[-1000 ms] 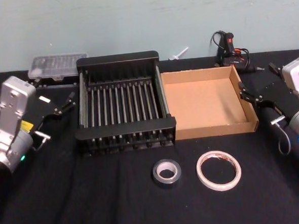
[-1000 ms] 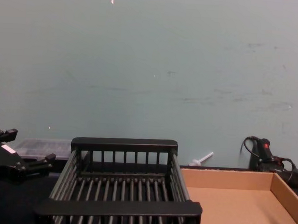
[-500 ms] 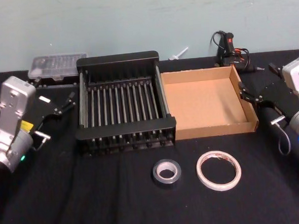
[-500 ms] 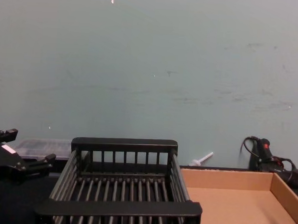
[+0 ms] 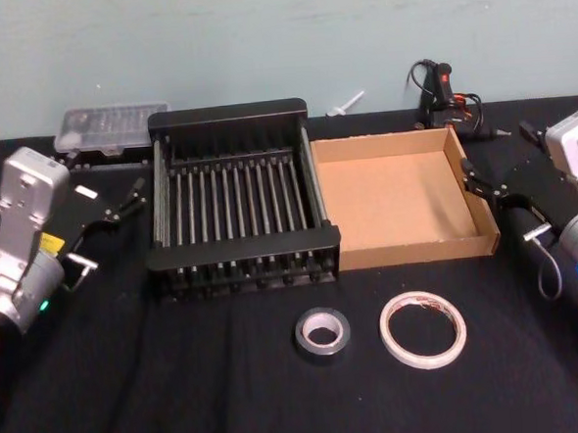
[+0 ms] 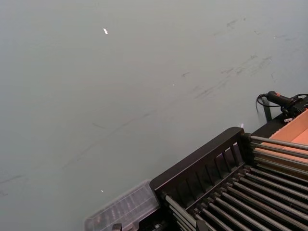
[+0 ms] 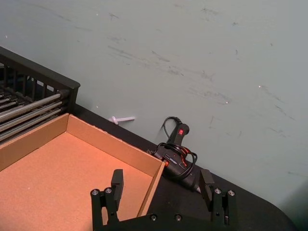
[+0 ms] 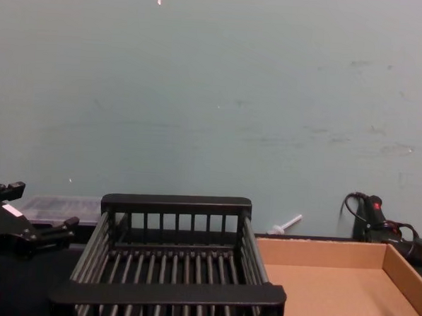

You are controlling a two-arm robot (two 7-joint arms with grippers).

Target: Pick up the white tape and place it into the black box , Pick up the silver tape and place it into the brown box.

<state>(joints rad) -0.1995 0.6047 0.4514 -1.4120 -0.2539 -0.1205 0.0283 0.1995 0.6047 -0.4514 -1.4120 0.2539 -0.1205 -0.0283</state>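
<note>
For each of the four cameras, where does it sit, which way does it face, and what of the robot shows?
Head: high, looking down at the black box, brown box, silver tape, white tape, left gripper and right gripper.
Chest: low, facing the wall across both boxes; left gripper at the left edge.
Left wrist: looks over the black box's rim at the wall.
Right wrist: over the brown box's corner; open right gripper fingers.
Shared: all see both boxes.
</note>
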